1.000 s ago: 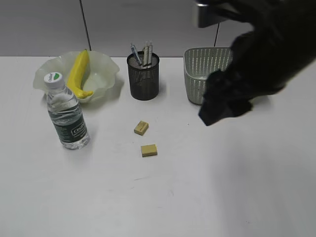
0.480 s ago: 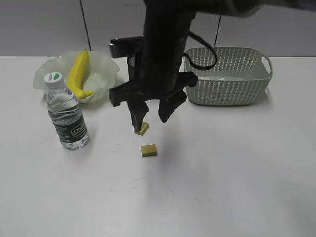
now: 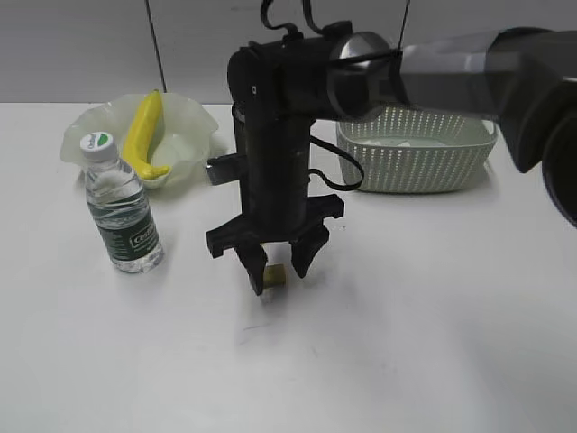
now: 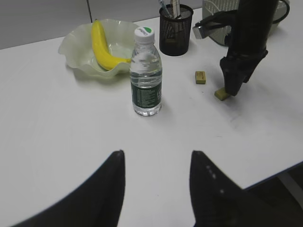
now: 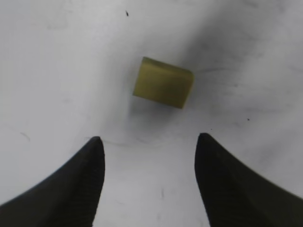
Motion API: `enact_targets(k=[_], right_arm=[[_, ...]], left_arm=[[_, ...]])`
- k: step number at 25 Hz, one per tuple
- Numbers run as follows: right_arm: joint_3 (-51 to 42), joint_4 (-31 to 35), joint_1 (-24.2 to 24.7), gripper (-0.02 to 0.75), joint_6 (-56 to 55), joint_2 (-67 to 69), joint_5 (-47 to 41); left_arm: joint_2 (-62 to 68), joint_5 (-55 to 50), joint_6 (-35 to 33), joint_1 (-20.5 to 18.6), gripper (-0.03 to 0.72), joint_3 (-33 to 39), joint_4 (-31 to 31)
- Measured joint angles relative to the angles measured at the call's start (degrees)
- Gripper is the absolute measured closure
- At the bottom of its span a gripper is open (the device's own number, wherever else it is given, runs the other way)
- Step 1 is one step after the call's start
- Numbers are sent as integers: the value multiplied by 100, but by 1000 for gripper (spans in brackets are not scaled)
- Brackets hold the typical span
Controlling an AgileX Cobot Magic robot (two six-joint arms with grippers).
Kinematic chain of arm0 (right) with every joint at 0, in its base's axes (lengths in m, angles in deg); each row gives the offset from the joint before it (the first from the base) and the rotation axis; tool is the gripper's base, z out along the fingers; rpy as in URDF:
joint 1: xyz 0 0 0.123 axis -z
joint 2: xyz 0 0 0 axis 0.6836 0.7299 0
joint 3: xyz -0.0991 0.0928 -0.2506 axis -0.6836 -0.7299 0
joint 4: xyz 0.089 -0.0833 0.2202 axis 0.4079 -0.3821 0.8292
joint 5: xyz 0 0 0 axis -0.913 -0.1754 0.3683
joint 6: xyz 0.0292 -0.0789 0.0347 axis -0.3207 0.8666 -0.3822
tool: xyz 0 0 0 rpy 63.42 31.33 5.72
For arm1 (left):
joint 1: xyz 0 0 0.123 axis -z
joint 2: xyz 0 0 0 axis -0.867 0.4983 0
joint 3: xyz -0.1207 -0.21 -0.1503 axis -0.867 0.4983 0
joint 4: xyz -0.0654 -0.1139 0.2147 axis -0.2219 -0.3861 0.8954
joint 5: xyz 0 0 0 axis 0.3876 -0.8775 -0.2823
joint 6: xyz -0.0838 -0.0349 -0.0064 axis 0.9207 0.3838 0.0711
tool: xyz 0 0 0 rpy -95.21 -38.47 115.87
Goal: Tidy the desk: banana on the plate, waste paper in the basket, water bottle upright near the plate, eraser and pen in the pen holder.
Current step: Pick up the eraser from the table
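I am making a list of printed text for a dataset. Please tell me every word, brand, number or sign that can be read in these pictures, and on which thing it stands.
Dark green label of the small clear plastic water bottle: pale lettering, too blurred to read.
White cap of that bottle: a green mark, not legible as text.
Small tan rectangular eraser: no print visible on the face shown.
Other things in view: no readable text.

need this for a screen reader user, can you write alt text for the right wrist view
Seen from above, a small tan rectangular eraser block lies flat on the scuffed white tabletop, just ahead of the right claw. The claw's two black fingertips stand open and apart at the bottom of the view, touching nothing, the eraser beyond the gap between them.
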Motion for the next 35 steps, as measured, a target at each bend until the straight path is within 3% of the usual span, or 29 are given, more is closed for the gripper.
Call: enact_targets(k=[21,27,35], right_arm=[[304,-24,138,261,-10,511,258],[304,141,272,339,-5,511,303],[304,343,297,356,122,568,356]], left_arm=[[0,0,0,0,351,0,0],[0,0,0,0,351,0,0],[0,0,0,0,351,0,0]])
